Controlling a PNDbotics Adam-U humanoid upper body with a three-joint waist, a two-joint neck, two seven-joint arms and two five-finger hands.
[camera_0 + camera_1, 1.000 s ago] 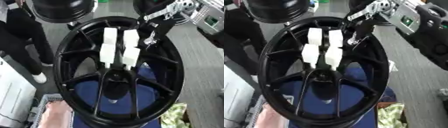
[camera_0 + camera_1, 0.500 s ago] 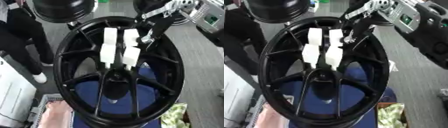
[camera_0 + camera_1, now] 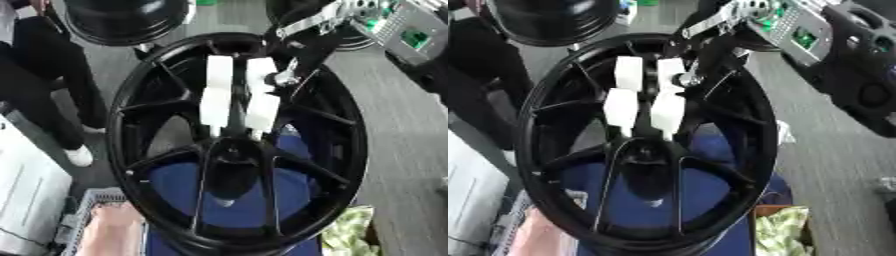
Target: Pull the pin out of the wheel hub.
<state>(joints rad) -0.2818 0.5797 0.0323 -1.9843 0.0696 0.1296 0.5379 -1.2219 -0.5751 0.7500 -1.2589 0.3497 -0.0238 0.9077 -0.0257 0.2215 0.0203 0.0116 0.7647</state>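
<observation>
A black spoked wheel hub (image 3: 236,150) stands tilted and fills the middle of both views. Two pairs of white blocks (image 3: 217,95) sit on its upper spokes above the centre bore (image 3: 232,155). My right hand (image 3: 297,52), black with a silver arm link, reaches in from the upper right and lies against the upper right spokes just inside the rim. A small silver round piece (image 3: 282,78) shows at its tip beside the right white blocks; I cannot tell whether it is the pin or part of the hand. My left hand is out of sight.
A second black wheel (image 3: 122,20) stands behind at the upper left, and a person in dark clothes (image 3: 48,75) sits to the left. A blue surface (image 3: 175,185) lies under the hub. Grey crate (image 3: 83,210) lower left, green cloth (image 3: 350,235) lower right, electronics housing of my right arm upper right.
My right hand has moved left and slightly inward over the hub's upper right spokes, the silver piece at its tip moving with it. The hub has stayed put.
</observation>
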